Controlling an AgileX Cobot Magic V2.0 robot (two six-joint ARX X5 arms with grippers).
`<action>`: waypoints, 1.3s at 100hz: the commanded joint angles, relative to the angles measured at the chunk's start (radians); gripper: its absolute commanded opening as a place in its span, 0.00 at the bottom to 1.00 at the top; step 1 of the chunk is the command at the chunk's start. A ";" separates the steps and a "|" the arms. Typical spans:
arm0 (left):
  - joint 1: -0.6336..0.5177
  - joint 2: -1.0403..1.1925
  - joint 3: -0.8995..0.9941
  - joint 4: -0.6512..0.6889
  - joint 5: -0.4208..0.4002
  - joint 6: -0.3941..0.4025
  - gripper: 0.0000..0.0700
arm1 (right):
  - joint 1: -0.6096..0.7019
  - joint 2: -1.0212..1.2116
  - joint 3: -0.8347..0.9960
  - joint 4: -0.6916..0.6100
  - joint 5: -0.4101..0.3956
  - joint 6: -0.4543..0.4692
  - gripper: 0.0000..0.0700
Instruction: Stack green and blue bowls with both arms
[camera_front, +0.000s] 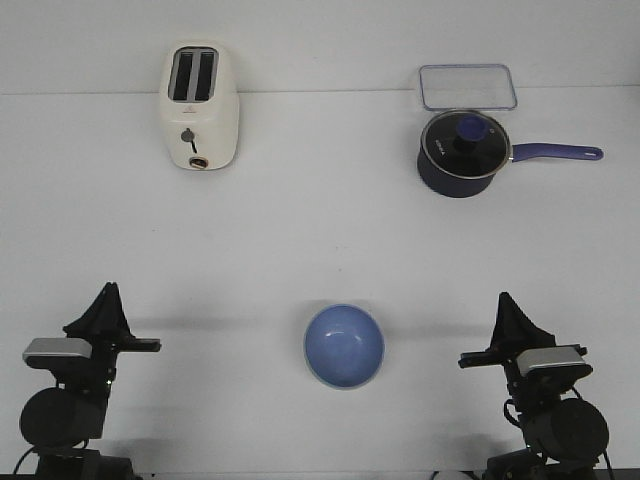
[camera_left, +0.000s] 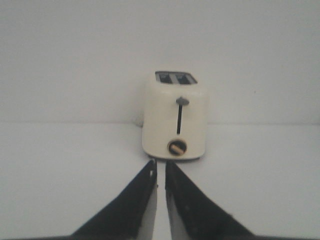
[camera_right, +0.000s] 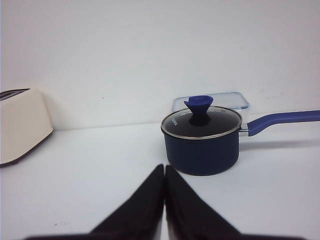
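blue bowl (camera_front: 344, 346): periwinkle, upright, opening up, on the white counter (camera_front: 320, 240), near the front edge, between the two arms. Round, so no long axis and no preferred approach angle.
green bowl: not visible in any view. Can't tell whether it's nested under the blue one or out of shot.
stack status: my read is either already stacked or not started; frames don't settle it.
left gripper (camera_front: 104, 293): moving at front left, well apart from the bowl. Fingers (camera_left: 145, 187) nearly together in the left wrist view, a thin slit between the tips, nothing held.
right gripper (camera_front: 506, 301): parked at front right, well apart from the bowl. Fingers (camera_right: 151, 192) pressed together in the right wrist view, nothing held.
key relation: bowl lies inboard of both grippers, to the right of the left fingers and to the left of the right fingers, and slightly nearer the front edge than the tips. Right arm looks clearly nearer.
wrist views: neither shows the bowl; both point toward the back of the counter.
next move (judgement): either arm must swing inward and open before reaching the rim.
toaster (camera_front: 199, 107): cream, two slots, back left, in line with the left fingers.
saucepan (camera_front: 462, 152): dark navy, glass lid, handle pointing right, back right.
plastic container (camera_front: 467, 86): clear, just behind the saucepan.
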 joint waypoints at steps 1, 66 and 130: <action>0.014 -0.042 -0.065 0.001 0.025 -0.005 0.02 | 0.002 0.000 0.001 0.015 0.001 -0.008 0.00; 0.074 -0.248 -0.251 -0.071 0.065 -0.048 0.02 | 0.002 -0.001 0.001 0.015 0.001 -0.008 0.00; 0.074 -0.248 -0.250 -0.071 0.065 -0.048 0.02 | 0.002 -0.001 0.001 0.015 0.001 -0.008 0.00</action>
